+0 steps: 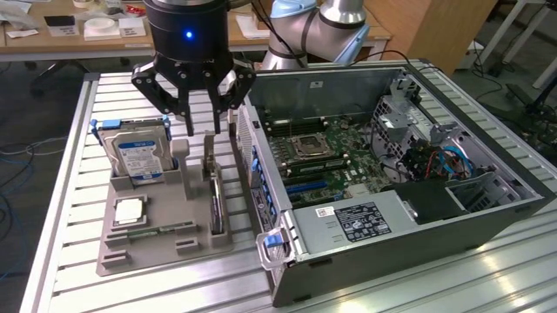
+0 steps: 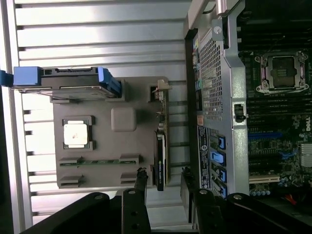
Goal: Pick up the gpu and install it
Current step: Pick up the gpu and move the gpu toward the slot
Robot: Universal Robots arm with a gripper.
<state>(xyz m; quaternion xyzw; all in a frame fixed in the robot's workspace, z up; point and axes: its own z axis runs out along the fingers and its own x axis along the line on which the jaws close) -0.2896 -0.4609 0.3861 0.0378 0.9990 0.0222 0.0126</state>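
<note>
Your tool (image 1: 202, 127) hangs part open and empty over the grey tray (image 1: 148, 251), on its side nearest the computer case (image 1: 392, 228). You look to be on the pick-up approach. The gpu (image 1: 214, 195) stands on edge in its tray slot, uninstalled. Gripping it calls for fingers squared either side of the thin card.

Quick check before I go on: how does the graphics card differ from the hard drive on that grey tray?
The hard drive is silver with a blue-and-white label and blue rails; the graphics card is dark. The hard drive is thick, the graphics card thin. The open pincer hangs over the graphics card, not the hard drive. Both stand on edge in the grey tray, at right angles.
</note>
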